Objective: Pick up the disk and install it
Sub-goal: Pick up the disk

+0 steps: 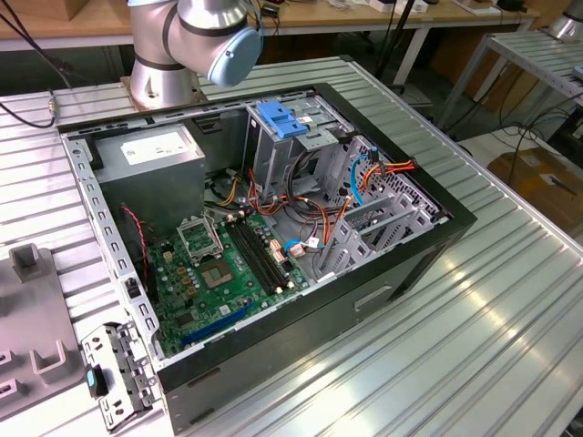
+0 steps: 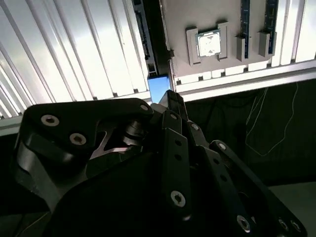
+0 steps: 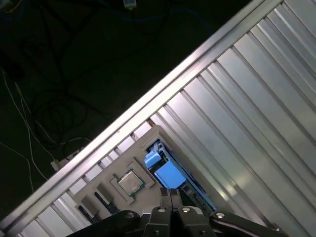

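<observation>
1. The tray (image 1: pixel 32 314) sits at the exterior view's left. The disk (image 1: pixel 117 375) lies in it, at one end, outside that view.
2. In the first wrist view the gripper (image 3: pixel 171 193) hangs well above the tray's edge and the disk's blue bracket (image 3: pixel 165 172). Its fingers look closed together and hold nothing.
3. I'd say a good pick-up needs the fingers spread wide, squared to the disk's long edges and kept clear of the tray's wall.

No text, number or sign can be read anywhere: small dark print is seen on the white sticker (image 1: pixel 157 143) atop the grey power-supply box (image 1: pixel 187 168) inside the open computer case (image 1: pixel 383 291), but no word of it can be made out.
</observation>
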